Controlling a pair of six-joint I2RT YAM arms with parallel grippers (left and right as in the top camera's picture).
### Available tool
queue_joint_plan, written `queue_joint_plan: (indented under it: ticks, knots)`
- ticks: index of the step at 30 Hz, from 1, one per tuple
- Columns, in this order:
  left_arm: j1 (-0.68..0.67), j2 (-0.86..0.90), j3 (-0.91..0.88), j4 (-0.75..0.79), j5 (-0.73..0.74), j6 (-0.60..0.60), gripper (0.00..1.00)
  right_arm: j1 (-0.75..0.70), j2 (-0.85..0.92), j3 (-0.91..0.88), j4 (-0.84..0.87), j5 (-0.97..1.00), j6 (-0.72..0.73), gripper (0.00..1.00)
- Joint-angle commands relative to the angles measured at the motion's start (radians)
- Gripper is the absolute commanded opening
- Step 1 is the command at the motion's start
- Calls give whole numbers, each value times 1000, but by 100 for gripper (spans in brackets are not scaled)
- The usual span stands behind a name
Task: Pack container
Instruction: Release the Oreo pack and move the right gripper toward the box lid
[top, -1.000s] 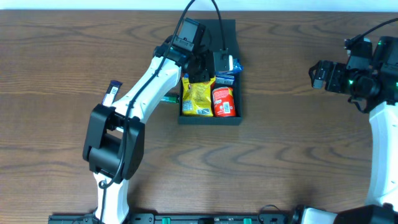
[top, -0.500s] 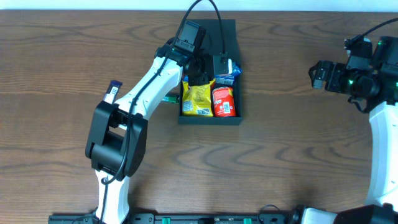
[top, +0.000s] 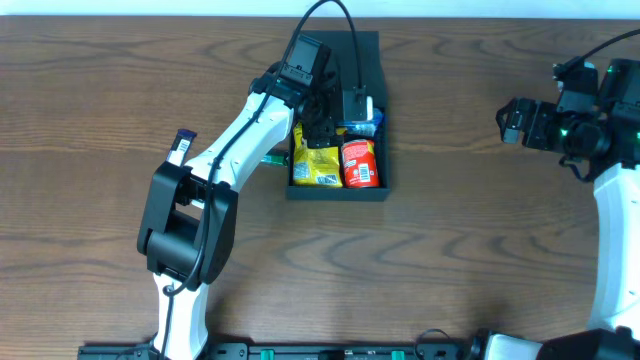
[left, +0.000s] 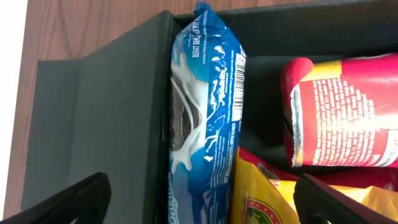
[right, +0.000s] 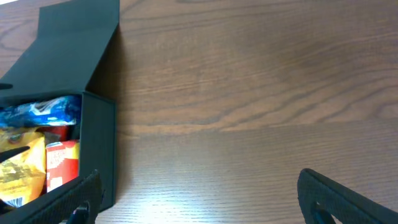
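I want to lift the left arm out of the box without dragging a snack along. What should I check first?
1. Left gripper open: ok; its fingers stand wide, clear of the blue packet on both sides.
2. Blue packet inside the container: ok; on edge along the wall by the lid.
3. Red packet and yellow packet inside: ok.
4. Lid out of the way: ok; folded open.
5. Right gripper clear: ok; open over bare table, away from the container.
6. Blue packet stays put unsupported: cannot tell.
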Motion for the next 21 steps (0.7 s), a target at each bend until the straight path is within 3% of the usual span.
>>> queue_joint_plan:
  ticks: [1, 9, 11, 12, 13, 14, 16, 17, 18, 21]
  knots:
    - [2, -42, 1, 2, -4, -14, 95, 8, -1, -6, -4, 3, -16, 99]
    - [2, -149, 8, 3, -4, -98, 98, 8, -1, -6, -4, 3, -16, 99]
    - [2, -185, 8, 3, -3, -99, 79, 8, -1, -6, -4, 3, -16, 99]
    - [2, -198, 8, 2, -4, -99, 65, 8, -1, -6, -3, 3, -15, 99]
    - [2, -210, 8, 2, -4, -99, 44, 8, -1, -6, -3, 3, -16, 99]
    - [2, -220, 8, 2, -9, -99, 6, 8, -1, -6, -3, 3, -15, 88]
    - [3, -231, 8, 0, -70, -145, 6, 8, -1, -6, 0, 2, -15, 43]
    - [3, -232, 8, -2, -115, -178, 6, 9, 0, -6, 5, 0, -14, 8]
    - [3, -232, 8, -5, -155, -211, 6, 12, 2, -6, 12, -12, -14, 2]
    - [8, -232, 8, -2, -317, -354, 6, 49, 27, -6, 46, -74, -10, 1]
